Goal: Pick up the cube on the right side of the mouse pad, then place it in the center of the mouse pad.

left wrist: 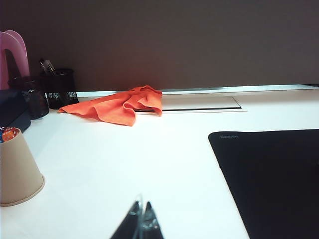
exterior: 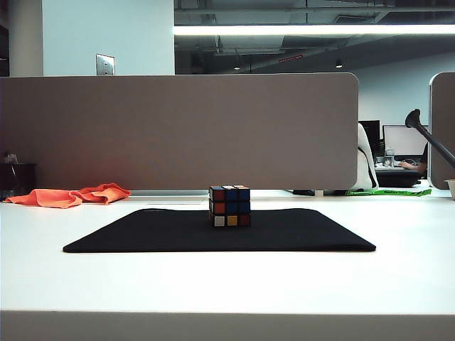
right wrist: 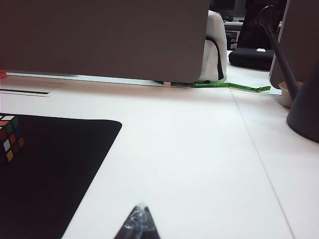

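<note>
The cube (exterior: 229, 206), black-edged with red, blue, orange, white and yellow stickers, stands upright on the black mouse pad (exterior: 142, 231), near its middle and nearer its far edge. The right wrist view catches the cube (right wrist: 9, 137) at the picture's edge, on the mouse pad (right wrist: 50, 164). My right gripper (right wrist: 141, 208) is shut and empty, held some way above bare white table beside the pad, well away from the cube. My left gripper (left wrist: 142, 206) is also shut and empty, over white table off the other side of the mouse pad (left wrist: 274, 174). Neither gripper shows in the exterior view.
An orange cloth (exterior: 71, 195) lies at the back left, also in the left wrist view (left wrist: 119, 104). A paper cup (left wrist: 17, 167) and a black mesh pen holder (left wrist: 60, 88) stand on the left. A grey partition (exterior: 178, 128) closes the back. A dark stand (right wrist: 304, 109) rises at the right.
</note>
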`<action>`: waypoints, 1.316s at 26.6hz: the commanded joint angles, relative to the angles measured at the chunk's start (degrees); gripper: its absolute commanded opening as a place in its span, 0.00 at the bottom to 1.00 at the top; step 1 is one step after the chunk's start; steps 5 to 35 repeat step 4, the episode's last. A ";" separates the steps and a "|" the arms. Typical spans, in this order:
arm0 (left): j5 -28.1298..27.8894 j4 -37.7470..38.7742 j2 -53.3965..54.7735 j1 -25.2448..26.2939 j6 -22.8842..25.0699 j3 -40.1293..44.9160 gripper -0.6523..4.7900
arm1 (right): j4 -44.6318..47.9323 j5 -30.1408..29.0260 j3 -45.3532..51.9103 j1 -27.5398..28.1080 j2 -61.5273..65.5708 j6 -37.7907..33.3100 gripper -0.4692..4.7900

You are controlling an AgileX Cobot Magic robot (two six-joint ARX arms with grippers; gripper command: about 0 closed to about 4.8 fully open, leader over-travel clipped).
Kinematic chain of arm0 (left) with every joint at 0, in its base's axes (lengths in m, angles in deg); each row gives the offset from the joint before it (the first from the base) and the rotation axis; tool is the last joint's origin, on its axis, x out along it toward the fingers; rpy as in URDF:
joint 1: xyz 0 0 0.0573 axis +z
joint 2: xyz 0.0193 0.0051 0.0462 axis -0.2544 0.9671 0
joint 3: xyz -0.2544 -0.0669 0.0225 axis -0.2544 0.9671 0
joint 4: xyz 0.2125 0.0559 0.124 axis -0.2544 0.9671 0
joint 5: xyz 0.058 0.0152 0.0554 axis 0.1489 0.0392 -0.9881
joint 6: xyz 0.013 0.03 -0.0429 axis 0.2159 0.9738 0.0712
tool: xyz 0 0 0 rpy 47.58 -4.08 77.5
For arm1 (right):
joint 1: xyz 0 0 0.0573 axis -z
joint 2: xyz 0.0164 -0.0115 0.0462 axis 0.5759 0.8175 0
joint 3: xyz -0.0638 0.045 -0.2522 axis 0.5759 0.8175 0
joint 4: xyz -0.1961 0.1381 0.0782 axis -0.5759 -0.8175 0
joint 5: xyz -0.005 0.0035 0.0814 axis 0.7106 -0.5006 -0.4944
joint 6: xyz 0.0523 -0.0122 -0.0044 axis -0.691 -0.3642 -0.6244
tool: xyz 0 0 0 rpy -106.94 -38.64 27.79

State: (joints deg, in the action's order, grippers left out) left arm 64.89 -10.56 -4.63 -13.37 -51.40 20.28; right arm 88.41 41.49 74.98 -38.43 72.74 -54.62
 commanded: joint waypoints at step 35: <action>-0.04 -0.57 0.04 -0.02 -0.17 -0.17 0.11 | 0.92 0.28 0.07 -0.07 -0.07 -0.07 0.08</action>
